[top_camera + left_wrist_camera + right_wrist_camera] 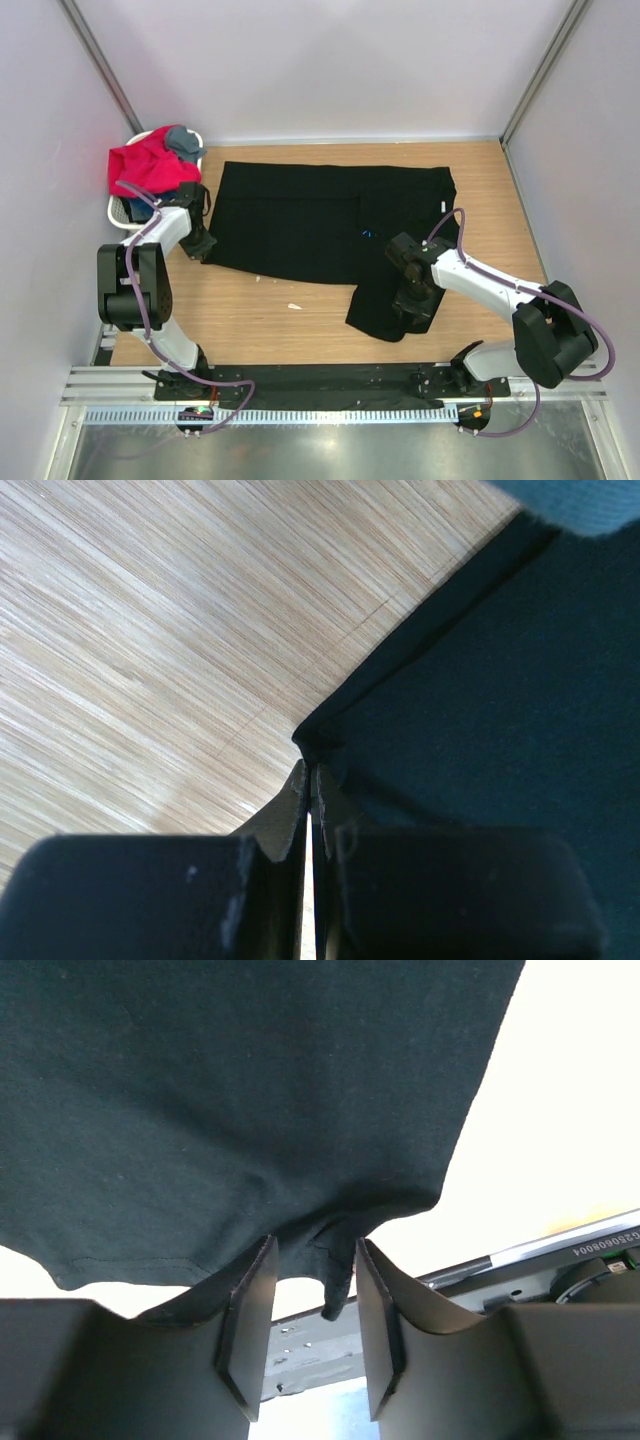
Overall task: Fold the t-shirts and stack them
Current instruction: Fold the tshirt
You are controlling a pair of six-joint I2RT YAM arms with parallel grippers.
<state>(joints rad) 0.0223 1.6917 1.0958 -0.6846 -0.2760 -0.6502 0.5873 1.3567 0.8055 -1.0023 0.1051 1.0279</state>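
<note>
A large black t-shirt (310, 215) lies spread flat across the wooden table, with a tiny light-blue print (367, 234) right of its middle. My left gripper (200, 245) is at the shirt's near-left corner. In the left wrist view it (310, 770) is shut on that corner of black cloth (480, 710). My right gripper (410, 295) is over the shirt's near-right flap. In the right wrist view it (313, 1250) is open, and a small fold of the black cloth (250, 1090) hangs loose between its fingers. Red-pink (145, 165), grey (185, 140) and blue (135, 207) tees are heaped in the basket.
A white plastic laundry basket (118, 213) stands at the far left against the wall, right beside my left arm. Two small white scraps (295, 306) lie on the wood in front of the shirt. Walls close the table on three sides. A metal rail (330, 385) runs along the near edge.
</note>
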